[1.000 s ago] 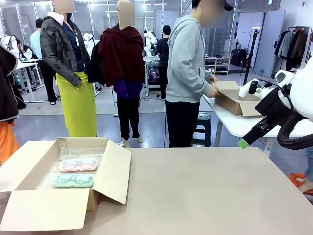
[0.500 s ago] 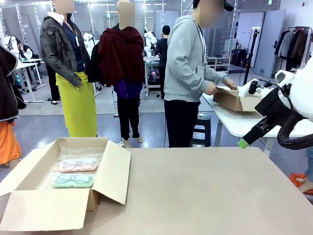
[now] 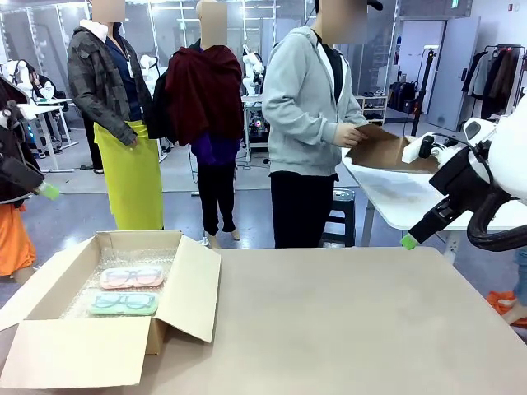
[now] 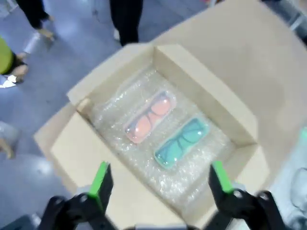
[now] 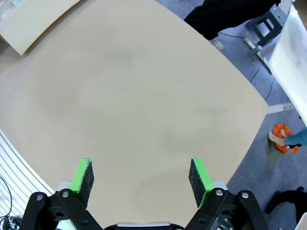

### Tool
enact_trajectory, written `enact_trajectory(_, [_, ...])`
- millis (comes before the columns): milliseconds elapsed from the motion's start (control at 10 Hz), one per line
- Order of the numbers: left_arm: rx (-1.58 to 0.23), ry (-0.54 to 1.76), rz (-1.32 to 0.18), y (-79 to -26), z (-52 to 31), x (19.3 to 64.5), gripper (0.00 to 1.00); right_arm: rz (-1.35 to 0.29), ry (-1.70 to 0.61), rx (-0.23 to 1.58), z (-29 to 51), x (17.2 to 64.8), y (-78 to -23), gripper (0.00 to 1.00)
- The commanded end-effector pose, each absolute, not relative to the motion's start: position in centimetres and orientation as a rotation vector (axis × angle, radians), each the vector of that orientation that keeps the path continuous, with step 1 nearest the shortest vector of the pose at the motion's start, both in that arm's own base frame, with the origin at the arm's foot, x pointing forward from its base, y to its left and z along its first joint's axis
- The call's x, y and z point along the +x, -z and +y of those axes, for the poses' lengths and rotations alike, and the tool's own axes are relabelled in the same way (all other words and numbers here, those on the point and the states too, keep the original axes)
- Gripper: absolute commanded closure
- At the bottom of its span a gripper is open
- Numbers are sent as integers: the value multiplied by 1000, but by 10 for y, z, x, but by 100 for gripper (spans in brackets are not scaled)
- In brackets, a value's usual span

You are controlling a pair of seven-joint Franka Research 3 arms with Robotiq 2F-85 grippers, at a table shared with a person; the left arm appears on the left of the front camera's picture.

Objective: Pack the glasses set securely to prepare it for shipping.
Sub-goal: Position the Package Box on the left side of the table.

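The glasses set lies side by side on bubble wrap inside an open cardboard box at the table's left: a pale pink case behind a mint green case. From above, my left gripper hangs open over the box, with the pink case and the green case below it and nothing between its fingers. In the front view the left gripper is high at the far left. My right gripper is open and empty above the bare table; seen from the front, the right gripper is near the table's far right corner.
The box's flaps are spread outward, one flap lying toward the table's front edge. A person stands at the far side holding a cardboard box. A white side table stands behind on the right.
My left arm has come into the front view at the far left. The person has lifted the cardboard off the side table and turned toward my table. The right arm has not moved.
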State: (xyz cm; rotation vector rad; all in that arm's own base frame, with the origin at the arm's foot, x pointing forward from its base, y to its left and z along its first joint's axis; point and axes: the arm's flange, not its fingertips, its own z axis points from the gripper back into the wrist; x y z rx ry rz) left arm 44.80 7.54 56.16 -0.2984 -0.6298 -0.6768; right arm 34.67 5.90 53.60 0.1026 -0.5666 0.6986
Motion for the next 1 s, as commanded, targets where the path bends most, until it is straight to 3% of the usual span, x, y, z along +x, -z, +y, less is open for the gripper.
enact_trajectory(0, [-279, 729, -738, -534, 43, 403, 0, -558, -705, 85, 59, 343, -538, 0])
enact_trajectory(300, [-338, 834, -704, -518, 18, 374, 0, -558, -705, 85, 59, 343, -538, 0])
enact_trajectory(900, [-315, 782, -701, -520, 11, 379, 0, -558, -705, 85, 59, 343, -538, 0])
